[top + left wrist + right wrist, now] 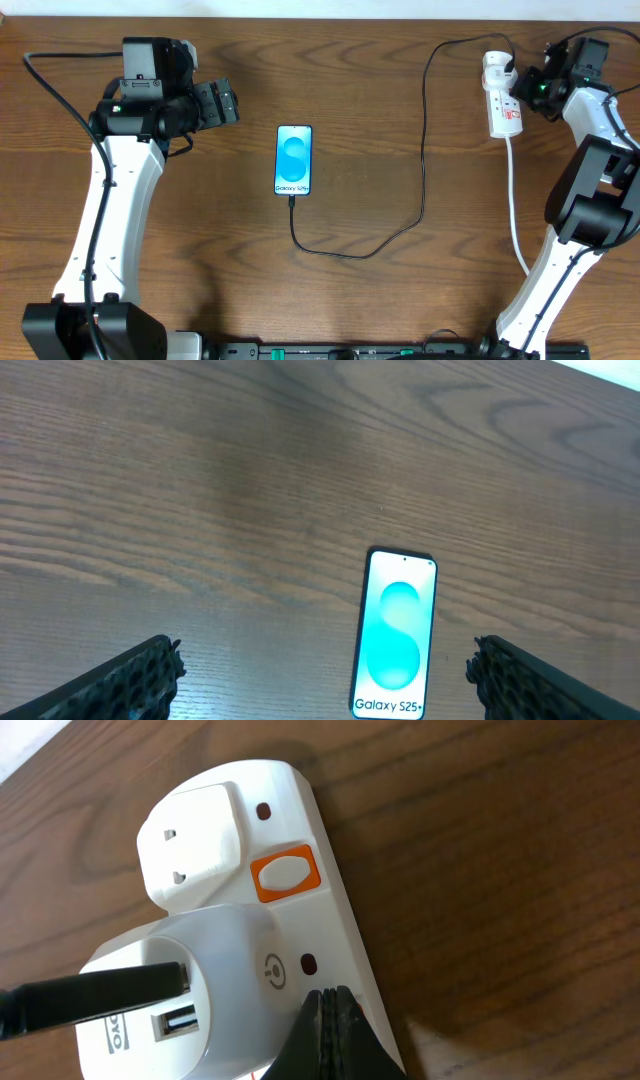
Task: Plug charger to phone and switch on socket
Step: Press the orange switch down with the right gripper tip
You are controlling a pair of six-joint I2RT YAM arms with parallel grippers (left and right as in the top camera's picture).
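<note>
The phone [293, 160] lies flat mid-table, screen lit blue-green; it also shows in the left wrist view [397, 635]. The black charger cable [420, 170] runs from the phone's near end in a loop to the white socket strip [497, 95] at the far right. In the right wrist view the cable's black connector [90, 998] sits in a white adapter [190, 990] on the strip [330, 920]. My right gripper [328, 1005] is shut, its tip pressing on the strip beside the adapter. My left gripper [323, 670] is open, left of the phone.
The strip's thick white cord [515, 210] runs toward the table's front on the right. An orange-red switch [285, 875] sits beside a free outlet cover [195, 845] on the strip.
</note>
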